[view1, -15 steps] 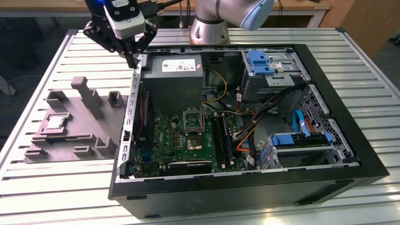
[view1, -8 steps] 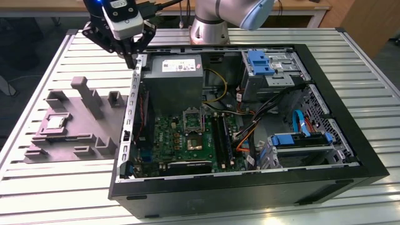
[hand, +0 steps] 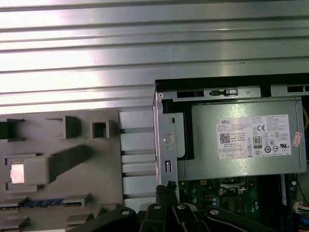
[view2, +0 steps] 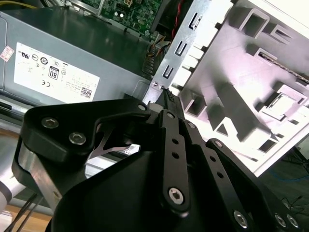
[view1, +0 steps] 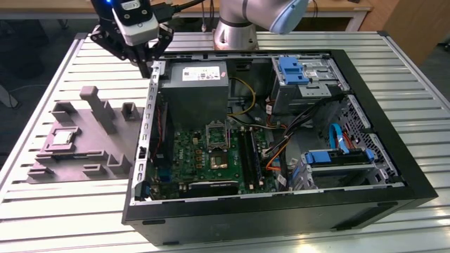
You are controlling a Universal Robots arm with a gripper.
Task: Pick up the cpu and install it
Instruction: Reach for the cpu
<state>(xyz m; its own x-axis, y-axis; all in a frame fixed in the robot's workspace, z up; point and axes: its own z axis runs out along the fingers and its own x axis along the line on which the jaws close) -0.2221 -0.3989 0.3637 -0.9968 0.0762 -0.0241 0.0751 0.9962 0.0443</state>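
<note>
The cpu (view1: 62,138) is a small pale square chip lying flat in a recess of the grey holder block (view1: 84,142) on the exterior view's left; the first wrist view shows the cpu (hand: 17,173) too. My gripper (view1: 147,67) hangs above the back left corner of the open computer case, its black fingers pressed together with nothing between them. In both wrist views the gripper tips (view2: 166,96) (hand: 166,186) meet over the case's metal edge. The metal-framed socket (view1: 216,133) sits on the green motherboard.
A grey power supply box (view1: 197,89) with a white label fills the case's back left. Blue drive brackets (view1: 292,69), cables and a drive cage (view1: 338,158) crowd the right side. The holder block has upright posts (view1: 95,105). A slatted metal table (view1: 56,211) lies underneath.
</note>
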